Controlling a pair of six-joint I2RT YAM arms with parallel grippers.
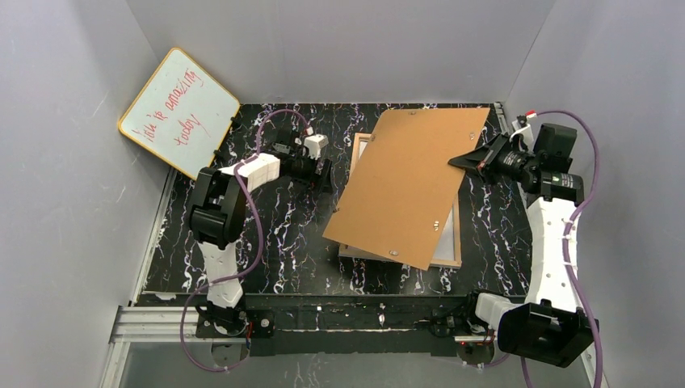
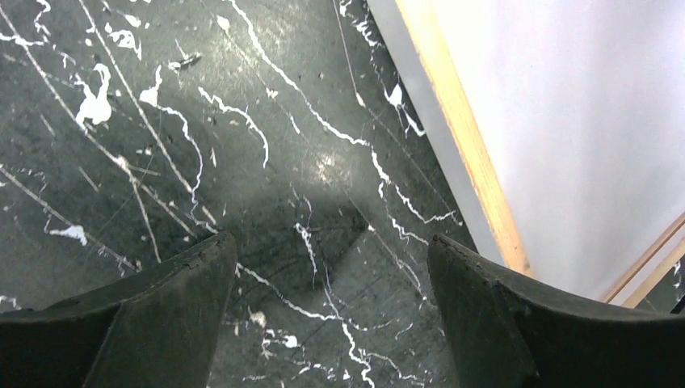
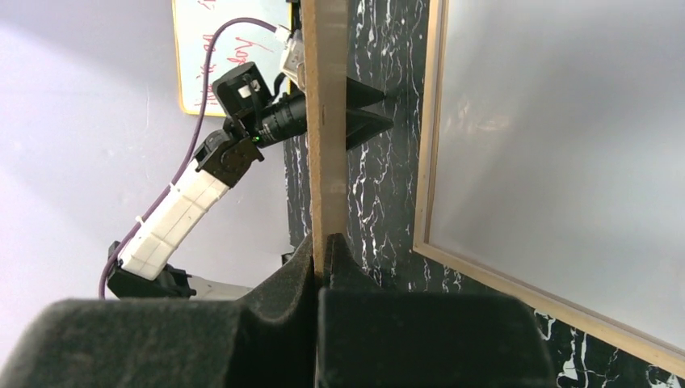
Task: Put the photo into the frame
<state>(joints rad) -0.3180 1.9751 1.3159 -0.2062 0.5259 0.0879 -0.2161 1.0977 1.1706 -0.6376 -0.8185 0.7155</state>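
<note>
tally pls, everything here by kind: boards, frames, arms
robot arms: 2 (left, right)
whiteboard: 1
brown backing board: 1
frame: 1
total: 5

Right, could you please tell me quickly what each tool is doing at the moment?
Left tool: open, holding nothing.
Right tool: closed on the edge of the brown backing board.
</note>
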